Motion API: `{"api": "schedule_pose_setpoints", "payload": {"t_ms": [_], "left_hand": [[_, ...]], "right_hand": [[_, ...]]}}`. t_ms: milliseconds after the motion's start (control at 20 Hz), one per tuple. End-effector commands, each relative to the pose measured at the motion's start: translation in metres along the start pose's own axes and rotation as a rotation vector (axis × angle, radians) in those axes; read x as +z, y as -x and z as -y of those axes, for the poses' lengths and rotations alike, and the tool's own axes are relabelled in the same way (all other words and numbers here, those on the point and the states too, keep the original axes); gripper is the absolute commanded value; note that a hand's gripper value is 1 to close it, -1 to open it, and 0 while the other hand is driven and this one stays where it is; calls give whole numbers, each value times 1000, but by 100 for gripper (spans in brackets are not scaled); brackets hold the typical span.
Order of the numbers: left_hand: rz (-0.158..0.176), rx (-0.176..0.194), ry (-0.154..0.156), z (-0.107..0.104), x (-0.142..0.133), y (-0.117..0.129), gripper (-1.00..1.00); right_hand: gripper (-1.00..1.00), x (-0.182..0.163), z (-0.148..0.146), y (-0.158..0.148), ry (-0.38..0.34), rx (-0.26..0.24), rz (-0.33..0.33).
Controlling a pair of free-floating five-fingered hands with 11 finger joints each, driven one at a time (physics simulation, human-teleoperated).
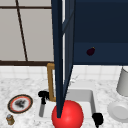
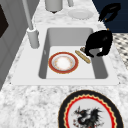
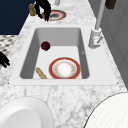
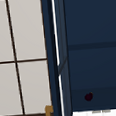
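Note:
My left hand hangs over the sink's left front corner, fingers relaxed and pointing down, holding nothing; it also shows in the left side view and the right side view. The right hand floats at the sink's right front corner, open and empty. In the sink lie a red-rimmed plate, a tan stick and a small dark red ball. A big red sphere shows low in the front view.
An open dark blue cabinet door hangs over the sink; a dark plum sits on the shelf. A dragon plate and small jar stand on the left counter. A white plate and grey canister stand on the right. The faucet rises at the back.

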Motion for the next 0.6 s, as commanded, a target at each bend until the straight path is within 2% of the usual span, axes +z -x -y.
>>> {"api": "schedule_pose_setpoints", "payload": {"t_ms": [0,100,250,350,400,450,500,550], "left_hand": [[-36,-12,50,7,-25,4,-100],[-28,5,52,6,-33,6,-100],[3,33,49,6,-37,8,-100],[6,40,45,5,-42,9,-100],[29,53,60,1,-45,8,-100],[-5,29,8,5,-39,8,-100],[12,40,29,5,-41,8,-100],[13,42,29,5,-42,8,-100]], "right_hand": [[0,0,0,0,0,0,0],[0,0,0,0,0,0,0],[0,0,0,0,0,0,0],[0,0,0,0,0,0,0],[0,0,0,0,0,0,0],[0,0,0,0,0,0,0],[0,0,0,0,0,0,0],[0,0,0,0,0,0,0]]}}
